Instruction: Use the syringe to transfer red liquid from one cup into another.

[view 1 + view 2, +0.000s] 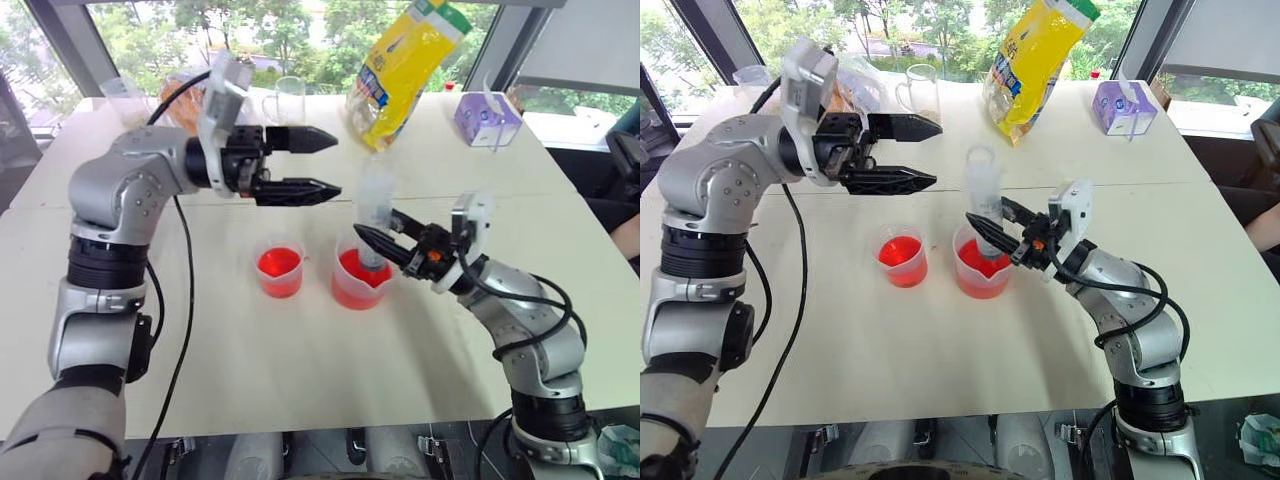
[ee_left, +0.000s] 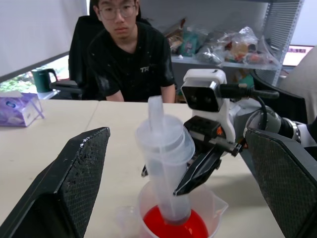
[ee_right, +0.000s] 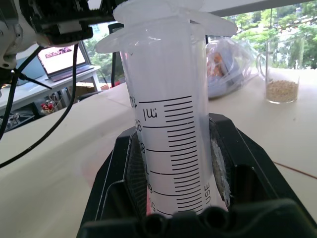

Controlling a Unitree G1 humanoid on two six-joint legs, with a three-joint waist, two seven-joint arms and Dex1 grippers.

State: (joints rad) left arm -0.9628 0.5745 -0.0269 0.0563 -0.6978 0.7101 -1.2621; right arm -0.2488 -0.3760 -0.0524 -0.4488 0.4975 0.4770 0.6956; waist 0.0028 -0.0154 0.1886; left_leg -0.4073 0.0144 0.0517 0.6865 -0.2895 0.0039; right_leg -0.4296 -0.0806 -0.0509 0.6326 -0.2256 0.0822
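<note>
Two cups (image 1: 280,270), mug (image 1: 923,95) – bag (image 1: 405,65) behind

Count of items on the surface (image 1: 300,390)

One syringe (image 1: 984,205) was recorded, and two clear plastic cups holding red liquid: one wider spouted cup (image 1: 980,270) and one smaller plain-rimmed cup (image 1: 903,261). One glass mug (image 1: 923,96) with a handle stood at the far side, with one yellow bag (image 1: 1035,60), one purple tissue box (image 1: 1123,107) and one further clear cup (image 1: 752,80) at the far left corner. Two end effectors were present, left (image 1: 318,165) and right (image 1: 385,238). One seated person (image 2: 131,54) was counted, and one green mug (image 2: 40,79) behind.
</note>
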